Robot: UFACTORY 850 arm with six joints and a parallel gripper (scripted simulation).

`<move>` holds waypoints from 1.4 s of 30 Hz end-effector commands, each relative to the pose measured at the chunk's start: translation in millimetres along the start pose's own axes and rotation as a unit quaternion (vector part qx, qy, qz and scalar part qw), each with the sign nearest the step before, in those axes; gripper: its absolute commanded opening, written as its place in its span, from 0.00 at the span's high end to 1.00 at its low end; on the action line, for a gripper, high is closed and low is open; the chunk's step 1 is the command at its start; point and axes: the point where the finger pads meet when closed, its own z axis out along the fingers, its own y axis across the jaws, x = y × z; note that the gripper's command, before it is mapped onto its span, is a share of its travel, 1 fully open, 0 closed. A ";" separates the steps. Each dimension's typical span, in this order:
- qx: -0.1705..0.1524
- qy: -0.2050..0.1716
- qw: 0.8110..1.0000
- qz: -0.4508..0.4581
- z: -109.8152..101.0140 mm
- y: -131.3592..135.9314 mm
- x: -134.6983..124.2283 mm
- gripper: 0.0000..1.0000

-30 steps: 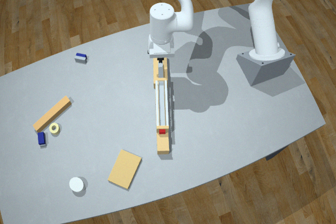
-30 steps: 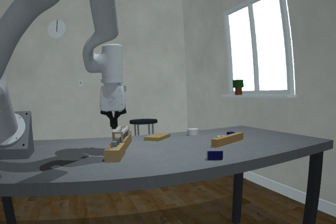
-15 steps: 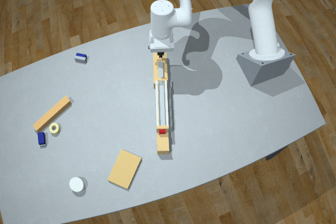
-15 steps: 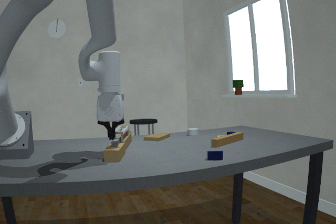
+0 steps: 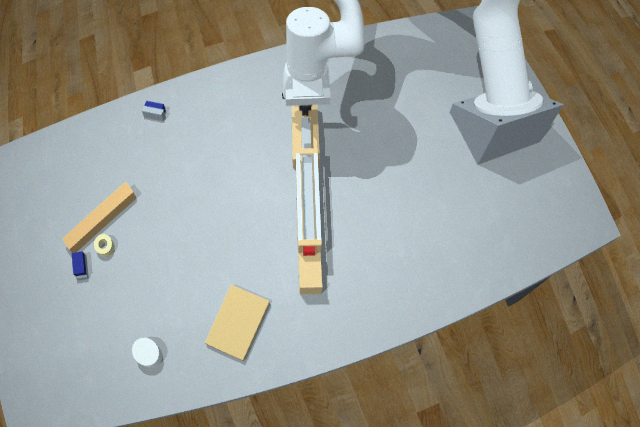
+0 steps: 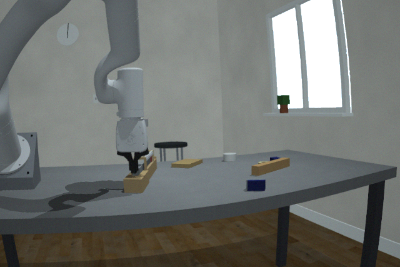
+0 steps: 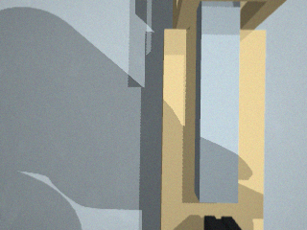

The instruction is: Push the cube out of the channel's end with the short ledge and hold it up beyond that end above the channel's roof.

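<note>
red cube (image 5: 308,250) sits inside the tan channel (image 5: 301,195) near its far end, by the ledge. gripper (image 6: 134,169), jaws fully closed on nothing, is lowered at the channel's opposite end.

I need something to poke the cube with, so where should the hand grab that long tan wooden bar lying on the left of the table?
Probably take the long tan wooden bar from straight above, with the fingers across its narrow width, near the end away from the pale yellow ring. The bar lies flat and slanted, and the ring and a dark blue block crowd its other end.
</note>
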 end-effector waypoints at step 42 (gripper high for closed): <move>-0.001 0.000 1.000 0.000 10.8 0.9 31.2 1.00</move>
